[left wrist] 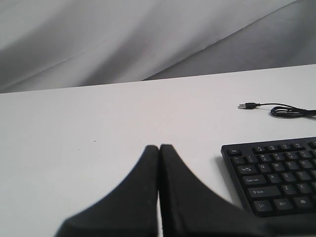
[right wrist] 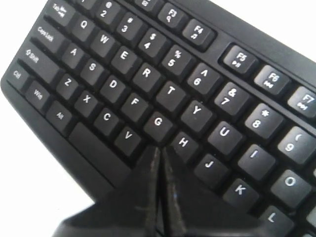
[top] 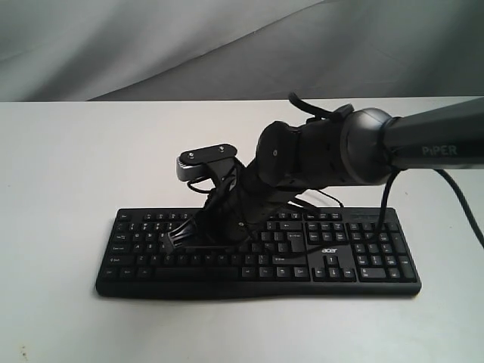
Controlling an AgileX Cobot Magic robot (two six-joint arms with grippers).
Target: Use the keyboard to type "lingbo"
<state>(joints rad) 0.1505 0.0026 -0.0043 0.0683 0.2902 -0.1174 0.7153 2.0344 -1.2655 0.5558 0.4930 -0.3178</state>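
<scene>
White table [top: 60,166] with a grey draped cloth [top: 151,45] behind, nothing else going on. Got the black keyboard [top: 340,261] lying flat at 6 o'clock in the exterior view, number pad out toward 4. Coming in from 3 o'clock, low over the letter rows: the right arm [top: 423,144]. Got the right gripper [right wrist: 159,154] pinched fully together, holding nothing, tips down between G [right wrist: 158,121] and H [right wrist: 183,142], hiding what should be B. Can't tell whether actually pressing or just hovering. Same deal for the left gripper [left wrist: 159,148]: closed up, empty, parked over bare table off the keyboard's 9 o'clock end. Loose USB cable [left wrist: 284,111] past the far edge. Guessing mid-word, around g or b. For a clean hit: come straight down, centre on one keycap, avoid straddling two, lift fully before sliding toward O [right wrist: 290,181].
</scene>
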